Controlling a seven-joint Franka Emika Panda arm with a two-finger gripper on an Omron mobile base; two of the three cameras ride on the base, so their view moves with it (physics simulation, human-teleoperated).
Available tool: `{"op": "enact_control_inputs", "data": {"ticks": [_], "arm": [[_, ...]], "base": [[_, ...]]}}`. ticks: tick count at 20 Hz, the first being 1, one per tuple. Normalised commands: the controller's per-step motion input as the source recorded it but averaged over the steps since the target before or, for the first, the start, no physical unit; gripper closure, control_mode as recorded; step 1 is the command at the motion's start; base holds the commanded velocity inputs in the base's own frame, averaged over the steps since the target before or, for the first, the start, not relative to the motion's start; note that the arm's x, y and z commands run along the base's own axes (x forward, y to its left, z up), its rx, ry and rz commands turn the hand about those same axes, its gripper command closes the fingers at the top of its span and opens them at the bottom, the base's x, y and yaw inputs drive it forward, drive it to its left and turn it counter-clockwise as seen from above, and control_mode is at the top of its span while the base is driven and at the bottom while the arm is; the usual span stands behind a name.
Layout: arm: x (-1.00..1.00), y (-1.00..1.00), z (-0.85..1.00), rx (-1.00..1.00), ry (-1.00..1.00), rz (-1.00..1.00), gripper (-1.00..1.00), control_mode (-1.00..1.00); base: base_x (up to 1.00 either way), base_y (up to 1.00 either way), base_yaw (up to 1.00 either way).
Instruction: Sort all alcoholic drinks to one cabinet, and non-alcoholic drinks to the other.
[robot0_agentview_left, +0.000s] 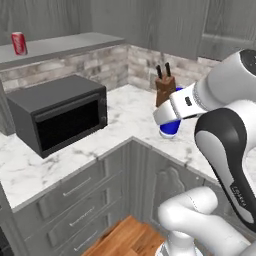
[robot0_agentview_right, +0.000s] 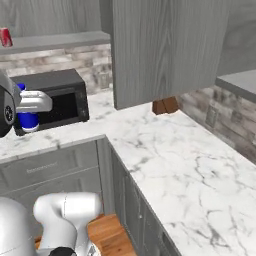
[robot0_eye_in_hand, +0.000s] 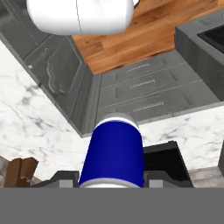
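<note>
My gripper (robot0_eye_in_hand: 114, 178) is shut on the blue can with the white ends (robot0_eye_in_hand: 114, 153), one of the non-alcoholic drinks. In the left base view the gripper (robot0_agentview_left: 169, 117) holds the can (robot0_agentview_left: 170, 130) above the marble counter's inner corner, in front of a knife block. From the right, the blue can (robot0_agentview_right: 29, 120) hangs in the gripper (robot0_agentview_right: 30, 105) in front of the microwave. The red soda can (robot0_agentview_left: 19, 43) stands far off on a high grey ledge at the back left, and its edge (robot0_agentview_right: 5, 36) peeks in at the right base view's top left. The alcoholic drinks are out of view.
A black microwave (robot0_agentview_left: 60, 115) sits on the counter (robot0_agentview_left: 125, 115) to the left. A wooden knife block (robot0_agentview_left: 165, 87) stands right behind the hand. Grey wall cabinets (robot0_agentview_right: 165, 50) hang over the corner, doors open. Drawers (robot0_agentview_left: 75, 200) and a wooden floor (robot0_agentview_left: 125, 237) lie below.
</note>
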Motion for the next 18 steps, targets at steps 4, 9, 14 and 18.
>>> {"op": "enact_control_inputs", "data": {"ticks": [4,9,14,18], "arm": [[0.0,0.0,0.0,0.0,0.0,0.0,1.0,1.0],[0.0,0.0,0.0,0.0,0.0,0.0,1.0,1.0],[0.0,0.0,0.0,0.0,0.0,0.0,1.0,1.0],[0.0,0.0,0.0,0.0,0.0,0.0,1.0,1.0]], "base": [[0.56,0.09,0.29],[0.68,0.0,0.32],[0.6,0.01,0.34],[0.34,0.01,0.37]]}}
